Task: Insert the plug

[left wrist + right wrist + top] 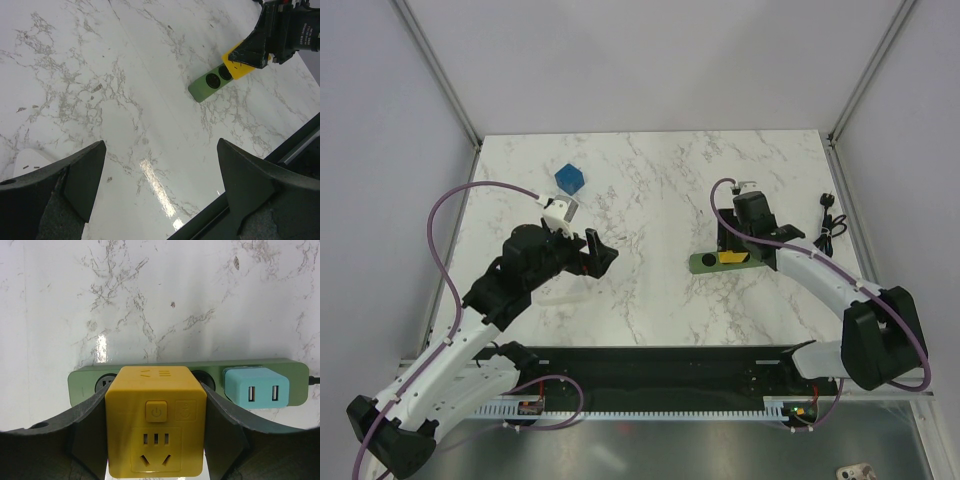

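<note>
The yellow plug (156, 440) is clamped by the right gripper (157, 415) over the middle of the green socket strip (85, 382) (seating cannot be judged), near a light-blue adapter (256, 386). The left gripper (161, 150) is held spread wide and empty above the table (650, 190).

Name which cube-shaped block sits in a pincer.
The yellow plug, clamped by the right pincer at the green socket strip. The blue cube lies loose on the table, untouched.
</note>
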Motion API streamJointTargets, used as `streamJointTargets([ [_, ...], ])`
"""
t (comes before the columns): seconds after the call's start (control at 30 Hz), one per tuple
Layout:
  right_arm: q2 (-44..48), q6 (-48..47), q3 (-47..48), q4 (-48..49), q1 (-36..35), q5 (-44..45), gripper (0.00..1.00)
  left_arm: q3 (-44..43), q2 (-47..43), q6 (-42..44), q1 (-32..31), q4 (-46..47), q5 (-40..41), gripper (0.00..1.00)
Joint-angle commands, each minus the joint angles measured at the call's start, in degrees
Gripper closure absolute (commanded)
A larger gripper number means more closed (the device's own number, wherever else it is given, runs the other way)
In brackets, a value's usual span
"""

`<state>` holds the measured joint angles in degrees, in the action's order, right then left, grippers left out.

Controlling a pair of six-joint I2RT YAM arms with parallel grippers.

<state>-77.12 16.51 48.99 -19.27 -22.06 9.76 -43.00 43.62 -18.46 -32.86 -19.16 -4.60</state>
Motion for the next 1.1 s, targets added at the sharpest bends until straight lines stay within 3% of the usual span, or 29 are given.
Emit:
streamJointTargets([
  [0.0,-0.31,0.8,2.51,0.99,-0.08,-0.27,1.0,0.03,-0.64,1.76,0.17,2.55,0.12,0.0],
  [0.53,-0.66,1.59,-1.97,2.65,-0.08,-1.59,1.0,0.46,-1.07,1.41,0.17,2.55,-0.32,0.0],
  [0.87,0.92,4.75,-5.92,4.41,-2.19,5.16,1.0,0.03,-0.37,1.23,0.17,2.63,-0.67,0.0],
  [1.07,1.36,2.12,-5.14,3.1,-2.19,6.77,1.0,0.64,-1.43,1.58,0.17,2.46,-0.32,0.0],
])
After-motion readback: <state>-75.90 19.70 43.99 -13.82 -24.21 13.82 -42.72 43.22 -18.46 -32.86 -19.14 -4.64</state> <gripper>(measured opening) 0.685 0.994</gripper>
